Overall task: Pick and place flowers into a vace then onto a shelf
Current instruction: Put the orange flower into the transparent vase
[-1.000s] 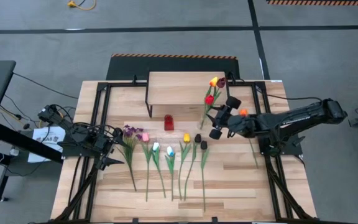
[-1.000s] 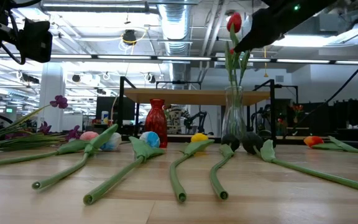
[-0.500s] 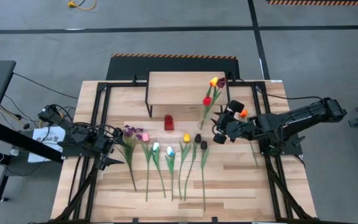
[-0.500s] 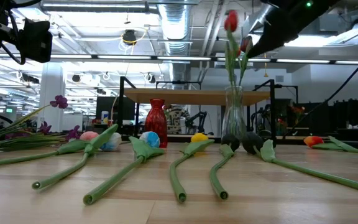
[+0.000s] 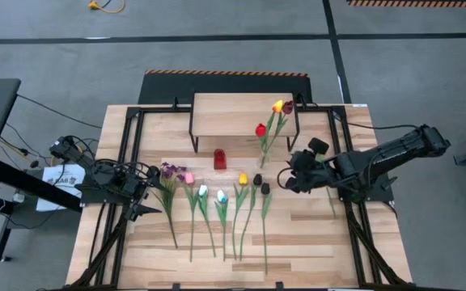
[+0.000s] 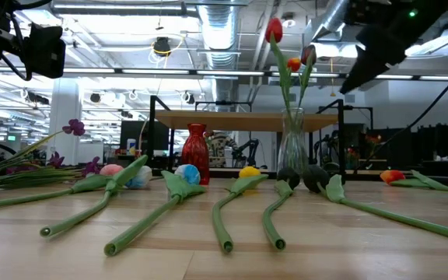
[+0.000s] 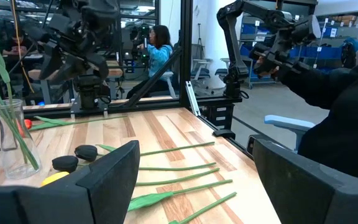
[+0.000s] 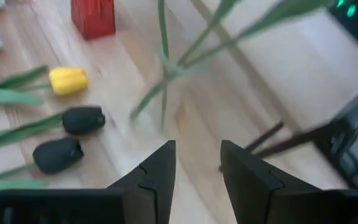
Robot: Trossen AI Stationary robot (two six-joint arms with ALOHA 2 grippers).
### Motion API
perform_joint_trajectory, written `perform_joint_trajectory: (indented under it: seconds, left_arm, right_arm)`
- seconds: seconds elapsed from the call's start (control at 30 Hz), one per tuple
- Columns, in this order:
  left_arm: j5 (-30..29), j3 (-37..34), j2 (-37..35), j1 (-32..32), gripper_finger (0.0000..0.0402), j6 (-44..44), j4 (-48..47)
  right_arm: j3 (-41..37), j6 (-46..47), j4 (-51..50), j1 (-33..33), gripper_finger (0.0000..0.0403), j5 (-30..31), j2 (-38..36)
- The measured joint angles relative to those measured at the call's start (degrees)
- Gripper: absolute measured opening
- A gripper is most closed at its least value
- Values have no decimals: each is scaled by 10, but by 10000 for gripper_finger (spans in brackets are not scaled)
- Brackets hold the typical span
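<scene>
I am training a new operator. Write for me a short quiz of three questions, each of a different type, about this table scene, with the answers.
1. True or false: the right gripper holds a flower.
2. Where does the clear vase stand? A) on the shelf B) on the table C) in the left gripper
3. Fill in: the small vase without flowers is ____ in colour.

Key: 1 false, its fingers are open and empty; 2 B; 3 red.

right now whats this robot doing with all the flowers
It is filling a clear vase with artificial flowers. Three stems stand in it: red, orange and maroon. The right gripper hovers empty and open beside the vase. The left gripper waits open at the table's left. More flowers lie in a row on the table; the shelf is bare.
</scene>
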Motion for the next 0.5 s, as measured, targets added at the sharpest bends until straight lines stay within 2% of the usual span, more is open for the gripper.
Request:
perform_joint_trajectory:
  seconds: [0.3,0.5]
  left_arm:
    - [0,0,0,0,302,0,0]
    - [0,0,0,0,302,0,0]
  right_arm:
    - [0,179,-125,3,120,-77,0]
    - [0,296,-199,3,120,-78,0]
